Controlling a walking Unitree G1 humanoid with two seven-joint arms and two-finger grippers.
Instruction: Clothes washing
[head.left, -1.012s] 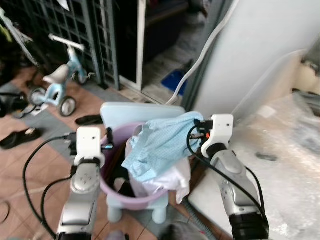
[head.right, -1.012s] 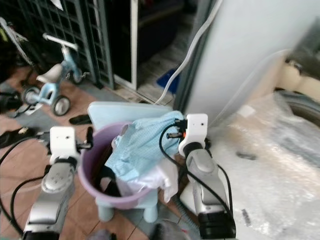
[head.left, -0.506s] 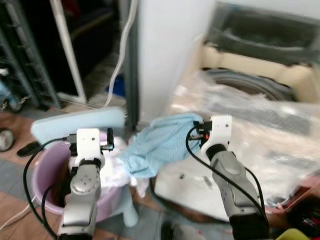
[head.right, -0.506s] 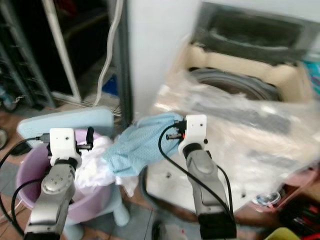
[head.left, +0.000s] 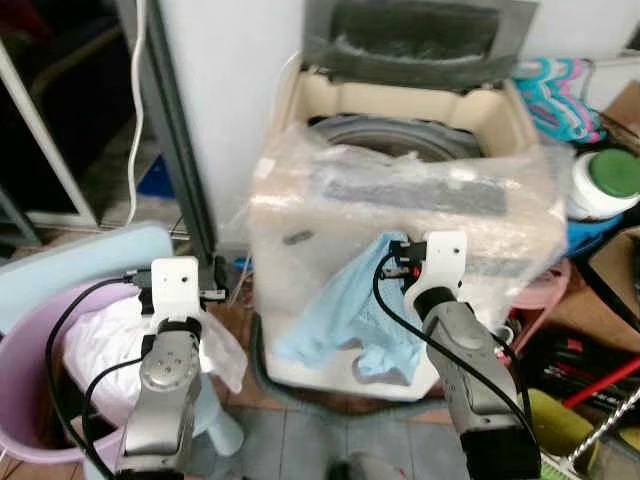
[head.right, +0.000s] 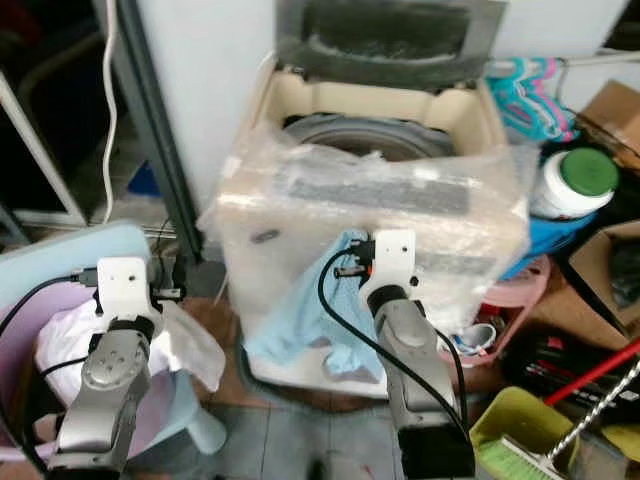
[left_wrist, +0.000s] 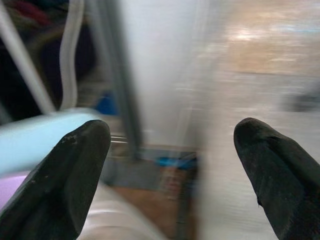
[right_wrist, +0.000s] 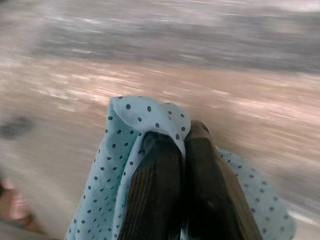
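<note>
Setting: cluttered laundry corner with a tiled floor (head.left: 300, 440), a white wall panel (head.left: 230, 90) behind, and boxes and a green-lidded tub (head.left: 608, 180) off to the robot's right.
Washing machine: a top-loading washing machine (head.left: 400, 200), cream-coloured and wrapped in clear plastic film, stands straight ahead with its lid (head.left: 415, 40) raised and the drum opening showing.
Basin: a purple basin (head.left: 25, 400) with white laundry (head.left: 110, 345) in it sits low on the robot's left, a pale blue stool (head.left: 80, 265) behind it.
Blue garment: a light blue dotted garment (head.left: 350, 315) hangs from the right gripper (right_wrist: 182, 145) and drapes down across the machine's front panel, below the drum opening.
Right arm: raised forward with the wrist up, its two black fingers (right_wrist: 155, 185) pressed together on a fold of the cloth, close to the machine's front.
Left arm: raised in front, the left gripper (left_wrist: 172, 150) with its fingers spread wide and nothing between them, above the basin and beside the machine's left corner.
Change: a second ago the view faced the basin with the garment hanging over it; the camera has swung to the machine, and the cloth is now clear of the basin.
</note>
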